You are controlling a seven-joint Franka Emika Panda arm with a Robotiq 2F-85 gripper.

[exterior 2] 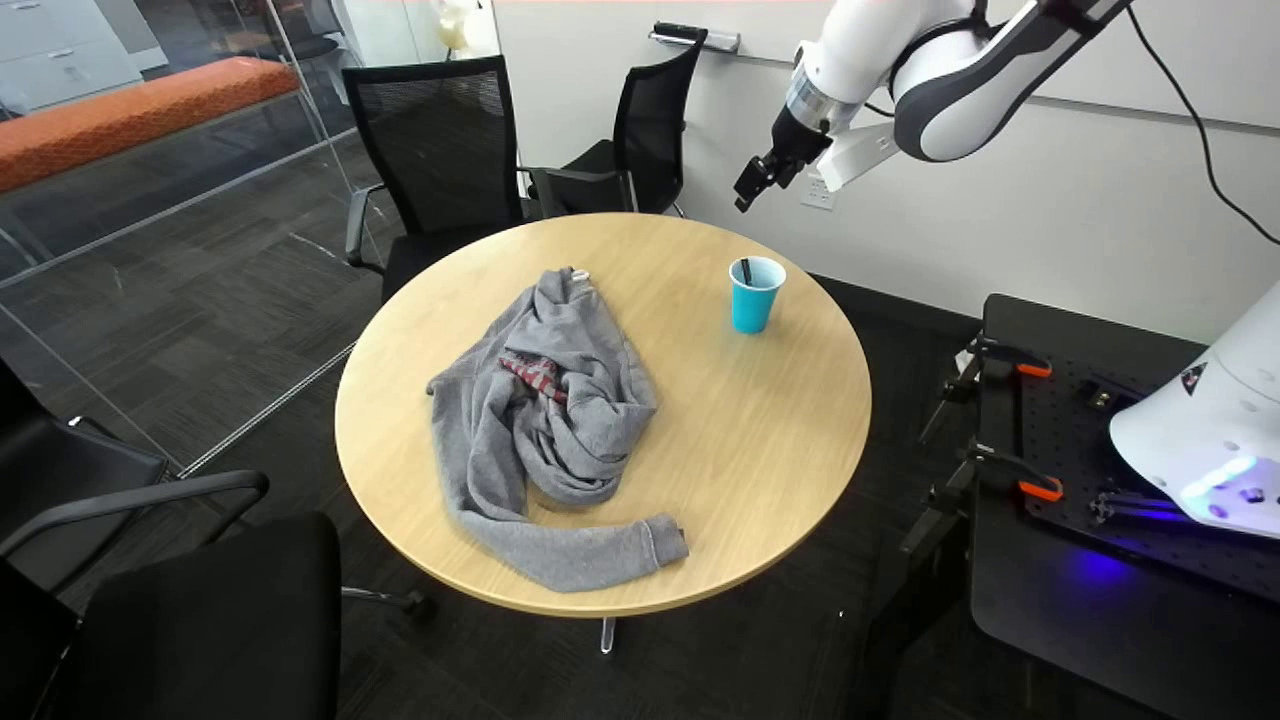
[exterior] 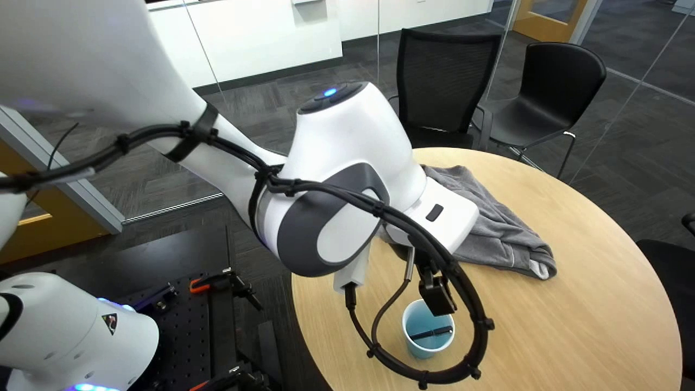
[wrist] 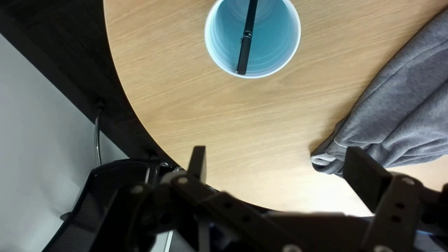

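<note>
Pincer (wrist: 276,157) above the round counter (exterior 2: 750,430), fingers (wrist: 198,162) spread wide. The blue cup (exterior 2: 751,310) stands upright near the counter's edge, apart from the pincer; a black pen (wrist: 246,42) leans inside it. The grey garment (exterior 2: 590,430) lies crumpled from the counter's middle toward the opposite edge, clearly apart from the cup, one sleeve (exterior 2: 600,555) ending near that edge.

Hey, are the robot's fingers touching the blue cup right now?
Apart. An exterior view shows it: the fingers hang clear of the blue cup, with wall and tabletop visible in the gap between them.
</note>
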